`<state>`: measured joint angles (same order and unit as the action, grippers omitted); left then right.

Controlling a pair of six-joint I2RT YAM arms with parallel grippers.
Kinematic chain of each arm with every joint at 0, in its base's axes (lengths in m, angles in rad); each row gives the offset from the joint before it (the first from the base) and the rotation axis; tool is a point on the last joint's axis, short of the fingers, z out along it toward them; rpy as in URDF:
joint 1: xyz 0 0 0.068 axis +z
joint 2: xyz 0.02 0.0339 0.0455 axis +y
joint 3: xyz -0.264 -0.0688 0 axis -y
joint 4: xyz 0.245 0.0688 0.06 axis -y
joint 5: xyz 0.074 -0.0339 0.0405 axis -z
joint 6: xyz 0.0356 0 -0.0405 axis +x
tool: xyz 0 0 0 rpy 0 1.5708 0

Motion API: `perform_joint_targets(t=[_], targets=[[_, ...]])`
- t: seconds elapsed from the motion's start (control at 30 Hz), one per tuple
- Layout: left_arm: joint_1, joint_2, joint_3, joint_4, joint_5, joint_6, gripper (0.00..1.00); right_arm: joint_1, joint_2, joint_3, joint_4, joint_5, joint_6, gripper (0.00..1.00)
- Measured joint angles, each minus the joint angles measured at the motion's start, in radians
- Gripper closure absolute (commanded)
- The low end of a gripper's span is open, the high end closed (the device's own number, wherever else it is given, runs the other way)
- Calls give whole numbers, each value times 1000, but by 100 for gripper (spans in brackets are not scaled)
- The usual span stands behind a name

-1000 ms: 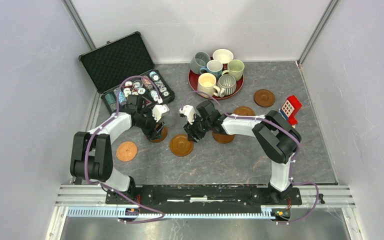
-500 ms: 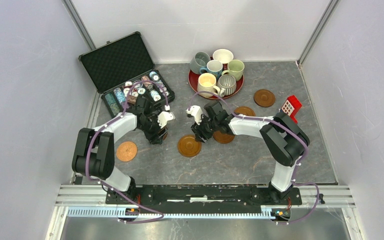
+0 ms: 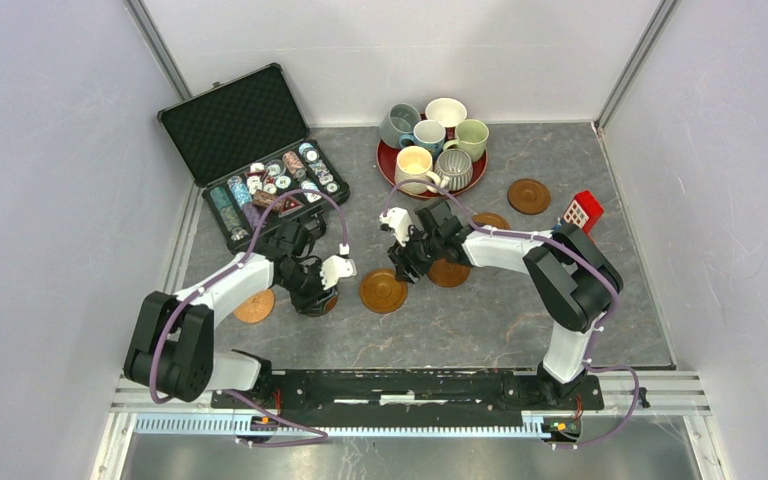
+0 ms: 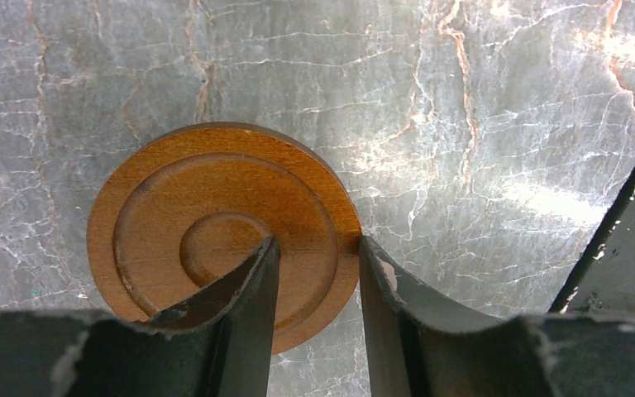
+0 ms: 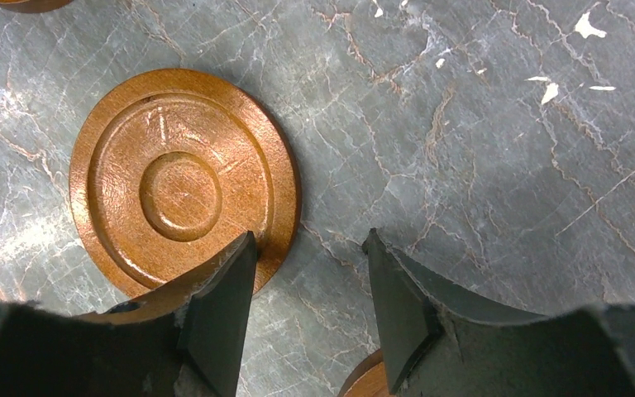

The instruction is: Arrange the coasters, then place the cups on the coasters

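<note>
**benchrat:** What's out on the table [image 3: 480,320]? Big stuff first.

**yam_fan:** The slab is grey with a marble pattern, pale and rusty veins all over it. At the far left a black hard case [image 3: 235,120] is open, with pitted foam in the lid and striped chips [image 3: 280,175] in rows. Next to it is a glossy red round tray [image 3: 430,194] with all six mugs [image 3: 415,165] bunched on it. They're glazed ceramic, and one is ribbed.

**benchrat:** And the coasters?

**yam_fan:** Turned wooden discs with a raised rim, a ring groove and a round dimple in the middle. They're lying flat on the stone, none of them under a mug. The copper one [image 3: 254,306] is nearest the left arm. The middle one [image 3: 383,290] lies between the two grippers, and it's scuffed with fine scratches. Another [image 3: 449,272] sits right by the right wrist, and the far one [image 3: 528,196] is near a little red block [image 3: 585,212].

**benchrat:** Grippers?

**yam_fan:** The left gripper [image 4: 318,244] is narrowed around the edge of a smooth honey-brown coaster [image 4: 215,207]. One dark finger is over the groove and the other is against the outer rim. I can't tell if it's actually pinching it. The right gripper [image 5: 312,236] is spread open and holding nothing. One fingertip overlaps the middle coaster's rim and the other is over bare stone.
</note>
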<state>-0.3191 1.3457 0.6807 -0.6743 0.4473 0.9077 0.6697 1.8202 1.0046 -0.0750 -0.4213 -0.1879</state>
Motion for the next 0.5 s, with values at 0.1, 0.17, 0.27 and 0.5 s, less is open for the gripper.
perform_joint_targets(t=[0.1,0.17,0.27,0.5], targets=[[-9,-13,-9,-6,0,6,55,-3,0,2,-5,-9,-1,40],[-15,-15,-11,-8,-1,8,54,-3,0,4,-11,-14,-3,40],[-27,-26,-18,-10,-2,14,54,-4,0,5,-16,-20,-8,39],[-49,-40,-30,-13,-4,15,42,-4,0,6,-21,-35,-11,36]])
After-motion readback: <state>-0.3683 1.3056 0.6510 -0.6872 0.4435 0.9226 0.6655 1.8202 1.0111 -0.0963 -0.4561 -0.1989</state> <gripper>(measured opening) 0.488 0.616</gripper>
